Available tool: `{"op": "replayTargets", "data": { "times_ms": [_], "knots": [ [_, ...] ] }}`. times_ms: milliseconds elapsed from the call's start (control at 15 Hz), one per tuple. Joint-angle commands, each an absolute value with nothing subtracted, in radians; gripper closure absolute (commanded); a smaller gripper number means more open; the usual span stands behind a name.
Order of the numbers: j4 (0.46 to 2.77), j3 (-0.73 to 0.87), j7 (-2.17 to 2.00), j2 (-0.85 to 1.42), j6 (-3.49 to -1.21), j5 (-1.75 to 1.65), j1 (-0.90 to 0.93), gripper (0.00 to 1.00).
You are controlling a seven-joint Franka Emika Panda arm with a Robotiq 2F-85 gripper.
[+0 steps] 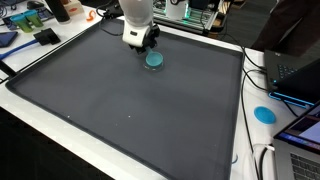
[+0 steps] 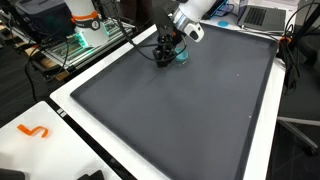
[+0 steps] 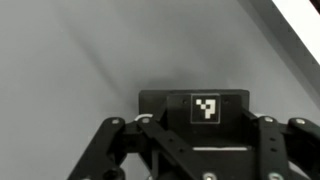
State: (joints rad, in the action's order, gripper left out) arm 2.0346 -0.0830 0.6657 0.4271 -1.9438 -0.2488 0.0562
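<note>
A small teal disc (image 1: pixel 154 60) is held just over the dark grey mat (image 1: pixel 130 100) near its far edge; it also shows in the other exterior view (image 2: pixel 181 56). My gripper (image 1: pixel 140 43) hangs just over the mat right beside the disc, with its black fingers partly open and holding it. In an exterior view the gripper (image 2: pixel 166 50) partly hides the disc. The wrist view shows only the gripper's black housing with a black-and-white tag (image 3: pixel 205 108) and the side linkages spread wide over bare mat; the fingertips and the disc are out of that view.
The mat lies on a white table (image 2: pixel 60 112). A blue disc (image 1: pixel 264 114) sits on the white margin by laptops (image 1: pixel 298 75) and cables. An orange hook-shaped piece (image 2: pixel 35 131) lies at a table corner. Electronics and clutter (image 1: pixel 30 25) line the far side.
</note>
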Motion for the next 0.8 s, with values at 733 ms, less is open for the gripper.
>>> {"op": "replayTargets", "data": {
  "times_ms": [733],
  "knots": [
    [2.128,-0.103,0.669,0.368,-2.071,-0.232,0.031,0.69]
  ]
}}
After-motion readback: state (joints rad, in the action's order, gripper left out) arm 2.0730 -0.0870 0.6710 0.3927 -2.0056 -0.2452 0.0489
